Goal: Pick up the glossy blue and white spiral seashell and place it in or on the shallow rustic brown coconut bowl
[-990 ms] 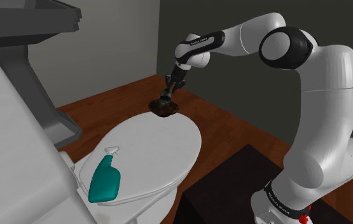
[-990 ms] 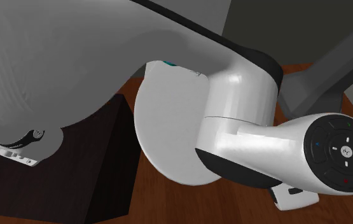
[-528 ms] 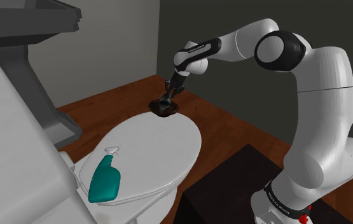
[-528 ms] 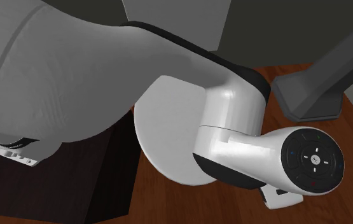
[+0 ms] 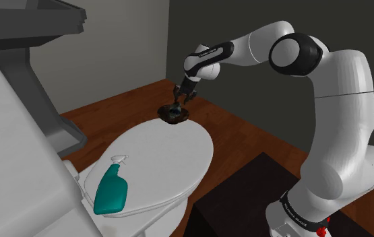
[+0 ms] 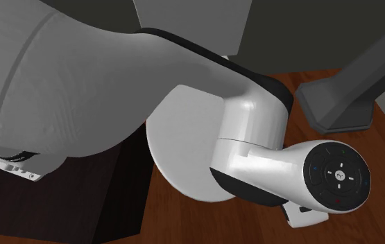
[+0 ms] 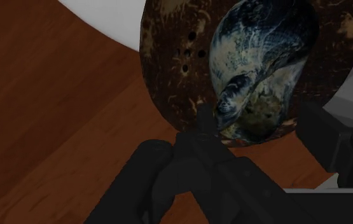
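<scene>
At the far rim of the white toilet lid (image 5: 158, 151) sits the dark brown coconut bowl (image 5: 172, 117), and the blue and white seashell (image 7: 257, 63) lies inside it, its mottled whorl resting against the bowl's inner wall beside several small holes. The bowl stands where the lid meets the view of the wooden floor (image 7: 41, 114), so the shell has been brought to the bowl rather than the bowl moved. The black gripper (image 5: 177, 104) hangs straight over the bowl, pointing down into it. Its fingers stand apart on either side of the shell's narrow end, and I judge the shell to be lying in the bowl on its own weight, not clasped. That spread makes sense for a release: the hand lets go low, close above the bowl, so the glossy shell settles instead of rolling out over the shallow rim. A teal spray bottle (image 5: 111, 192) lies well apart at the near end of the lid, clear of the work.

Against half a second ago, the arm (image 6: 253, 132) keeps nearly the same pose, but in the shoulder view the fingers look wider apart, where they had been drawn narrow above the bowl. A second ago the forearm also lay flatter and the elbow sat higher, so the arm has sunk a little while the hand stayed over the bowl
</scene>
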Robot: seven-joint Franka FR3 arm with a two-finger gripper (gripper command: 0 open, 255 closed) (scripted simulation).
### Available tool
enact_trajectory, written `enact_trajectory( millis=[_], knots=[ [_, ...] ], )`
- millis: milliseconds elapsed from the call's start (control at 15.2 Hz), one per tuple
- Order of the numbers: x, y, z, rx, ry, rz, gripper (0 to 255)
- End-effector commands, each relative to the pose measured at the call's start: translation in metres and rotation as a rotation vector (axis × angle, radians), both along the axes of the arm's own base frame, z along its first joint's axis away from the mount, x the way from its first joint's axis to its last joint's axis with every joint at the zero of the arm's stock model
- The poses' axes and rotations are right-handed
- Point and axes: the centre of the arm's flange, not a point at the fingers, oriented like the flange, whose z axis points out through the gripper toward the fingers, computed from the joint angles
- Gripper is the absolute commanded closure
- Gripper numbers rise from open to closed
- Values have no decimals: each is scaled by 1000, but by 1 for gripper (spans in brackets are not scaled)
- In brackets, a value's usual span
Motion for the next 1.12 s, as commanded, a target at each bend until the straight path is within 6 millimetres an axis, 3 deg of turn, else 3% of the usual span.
enact_trajectory(
  millis=[0, 264, 528, 1056],
  knots=[
    [0, 0, 0, 0, 0, 0, 0],
    [0, 0, 0, 0, 0, 0, 0],
    [-8, -12, 48, 0, 0, 0, 0],
    [-8, -12, 48, 0, 0, 0, 0]
  ],
)
